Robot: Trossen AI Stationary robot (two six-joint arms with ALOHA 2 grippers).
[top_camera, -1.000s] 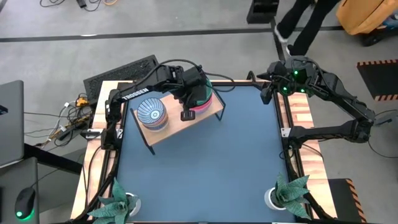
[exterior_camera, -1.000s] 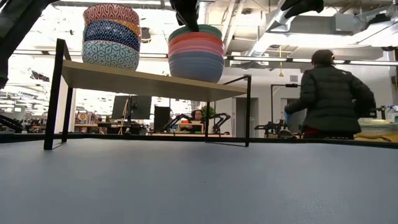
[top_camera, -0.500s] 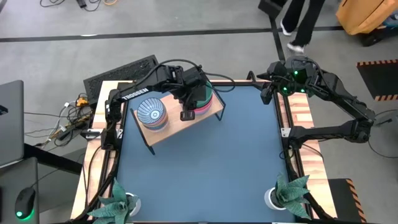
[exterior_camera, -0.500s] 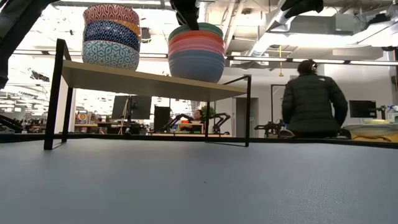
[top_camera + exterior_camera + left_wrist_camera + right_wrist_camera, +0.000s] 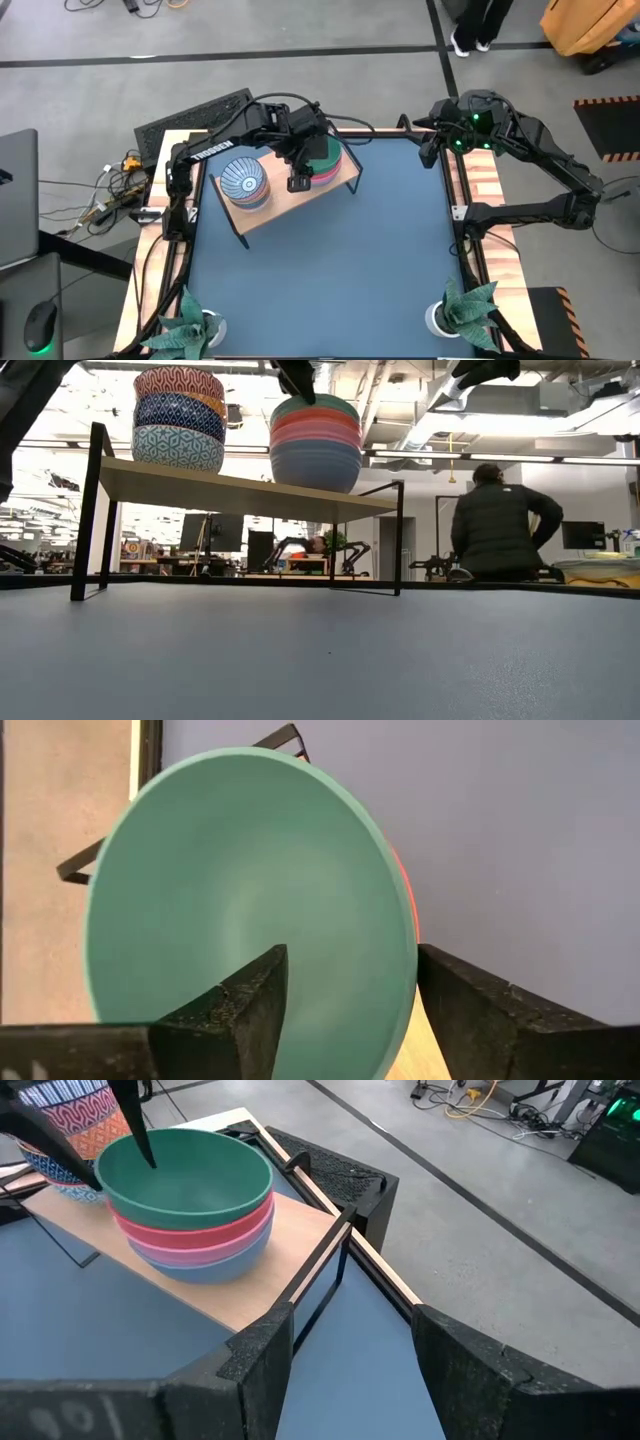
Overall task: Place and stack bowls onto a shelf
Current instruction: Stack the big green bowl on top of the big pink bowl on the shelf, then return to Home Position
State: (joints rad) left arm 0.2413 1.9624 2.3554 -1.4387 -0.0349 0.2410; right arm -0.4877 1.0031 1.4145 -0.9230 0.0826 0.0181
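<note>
On the wooden shelf (image 5: 290, 203) stand two stacks of bowls. The green bowl (image 5: 240, 880) tops a red one and a light blue one (image 5: 315, 465), nested on the board. To their left is a stack of patterned bowls (image 5: 243, 182), the red patterned bowl (image 5: 180, 380) on top. My left gripper (image 5: 350, 960) is open just above the green bowl. One finger hangs over the bowl's inside and the other outside its rim, touching neither side. My right gripper (image 5: 350, 1320) waits open over the table's far right corner.
Two white pots with green plants stand at the near corners (image 5: 190, 322) (image 5: 462, 312). The dark blue tabletop (image 5: 330, 270) lies bare in front of the shelf. A person in a dark jacket (image 5: 500, 525) is in the room beyond the table.
My left gripper has opened, letting go of the green bowl's rim, and has risen a little. The green bowl stays nested on top of its stack. The person behind the table has moved a little.
</note>
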